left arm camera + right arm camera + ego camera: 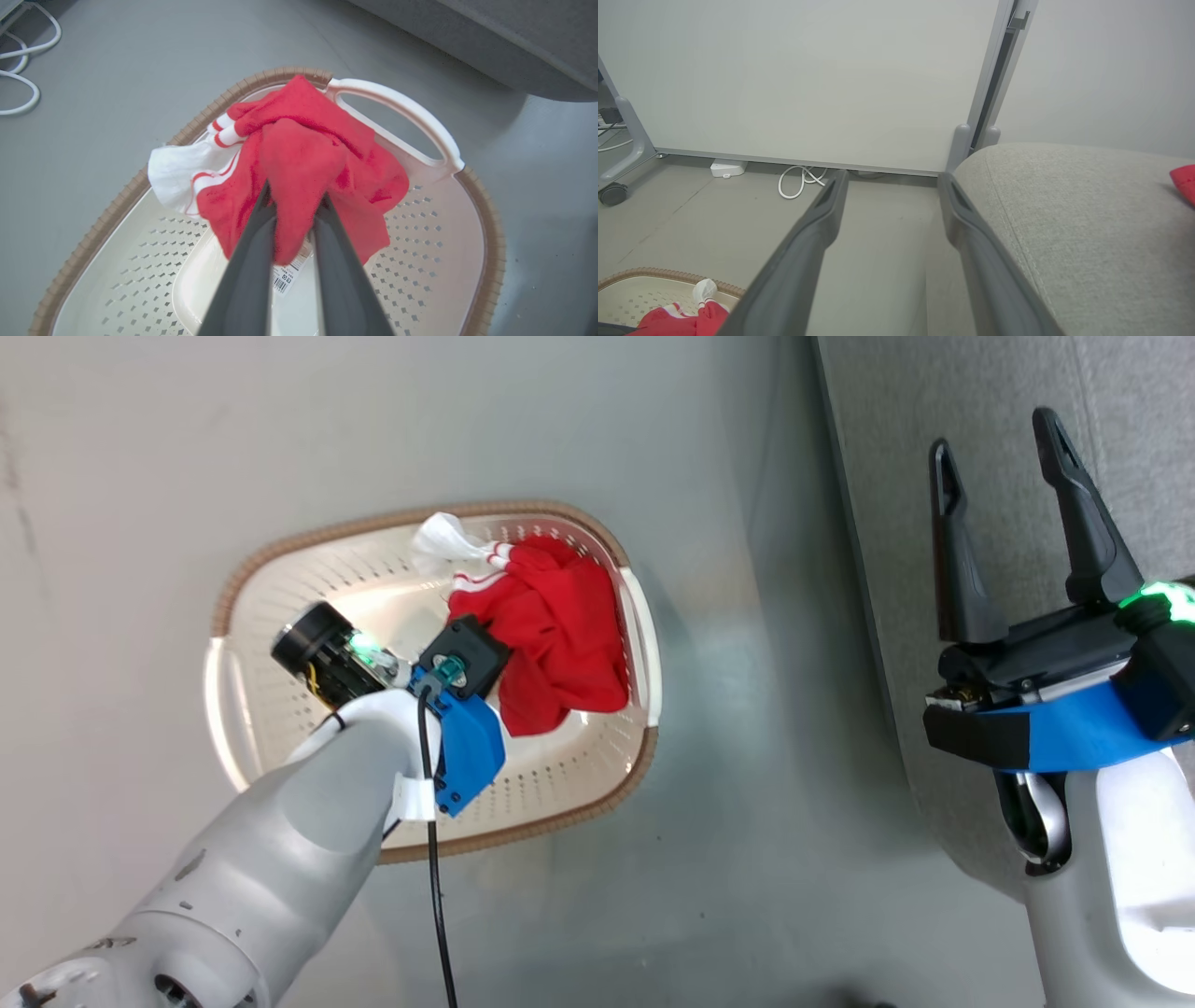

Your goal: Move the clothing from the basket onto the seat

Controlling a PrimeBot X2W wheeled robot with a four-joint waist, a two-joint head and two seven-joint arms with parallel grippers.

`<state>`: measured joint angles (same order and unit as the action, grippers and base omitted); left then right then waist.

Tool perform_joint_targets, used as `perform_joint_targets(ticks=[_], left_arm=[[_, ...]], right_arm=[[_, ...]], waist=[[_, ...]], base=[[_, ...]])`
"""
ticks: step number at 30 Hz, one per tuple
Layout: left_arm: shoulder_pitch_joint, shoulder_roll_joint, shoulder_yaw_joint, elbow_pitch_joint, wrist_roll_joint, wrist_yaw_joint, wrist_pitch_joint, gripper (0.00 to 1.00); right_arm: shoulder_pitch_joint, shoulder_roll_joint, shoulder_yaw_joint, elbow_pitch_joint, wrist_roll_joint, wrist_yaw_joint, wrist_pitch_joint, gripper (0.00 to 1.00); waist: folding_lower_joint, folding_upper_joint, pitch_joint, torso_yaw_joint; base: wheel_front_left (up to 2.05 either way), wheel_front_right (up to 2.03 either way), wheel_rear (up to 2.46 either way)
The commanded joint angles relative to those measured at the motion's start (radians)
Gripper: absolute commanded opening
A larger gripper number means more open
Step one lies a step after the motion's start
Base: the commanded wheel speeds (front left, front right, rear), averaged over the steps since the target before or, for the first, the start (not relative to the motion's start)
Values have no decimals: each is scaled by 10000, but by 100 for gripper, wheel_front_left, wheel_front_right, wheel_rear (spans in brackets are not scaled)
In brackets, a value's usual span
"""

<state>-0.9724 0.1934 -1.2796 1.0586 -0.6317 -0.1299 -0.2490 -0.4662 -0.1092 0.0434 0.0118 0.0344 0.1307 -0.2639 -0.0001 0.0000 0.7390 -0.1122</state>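
The cream perforated basket [280,616] with a brown rim [490,219] stands on the grey floor. Red clothing [560,635] with a white striped part lies bunched at its far side, near a white handle. My left gripper [295,193] reaches down into the basket and is shut on a fold of the red clothing [303,140]. My right gripper [997,437] hangs open and holds nothing, above the edge of the light grey seat [896,420]. In the right wrist view the open right gripper [892,176] points along the seat [1064,224], where a bit of red fabric [1184,184] lies at the right edge.
The basket sits left of the seat with a strip of bare floor between them. A white wheeled panel [808,79] stands beyond, with a coiled white cable [798,179] and a small white box [727,167] at its foot. More white cable [23,70] lies on the floor.
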Motion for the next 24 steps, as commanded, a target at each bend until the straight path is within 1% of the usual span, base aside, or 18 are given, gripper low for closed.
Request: perform_joint_targets(ticks=[1,4,5,7,14,24], left_arm=[[123,-41,-30,-146,-141,-9,-119,0],[270,-140,147,-439,-329,-9,-165,0],[270,-140,147,-439,-329,-9,-165,0],[330,-125,390,-839,-273,-9,-175,0],[989,-8,1362,-2334,460,207,-174,0],[1838,-115,2638,-3884,1265,344,-176,0]], right_arm=[[190,-132,-52,114,-13,1,-9,100],[408,-216,-91,287,10,1,-10,100],[408,-216,-91,287,10,1,-10,100],[534,-258,-122,384,20,1,-10,100],[1085,-356,-278,644,77,1,-10,100],[1891,-371,-305,1001,151,1,-8,100]], waist=[[1,0,-655,356],[1,0,-1109,518],[1,0,-1109,518],[1,0,-1402,623],[1,0,-2492,979],[1,0,-4130,1375]], base=[[0,0,0],[0,0,0],[0,0,0],[0,0,0],[0,0,0],[0,0,0]])
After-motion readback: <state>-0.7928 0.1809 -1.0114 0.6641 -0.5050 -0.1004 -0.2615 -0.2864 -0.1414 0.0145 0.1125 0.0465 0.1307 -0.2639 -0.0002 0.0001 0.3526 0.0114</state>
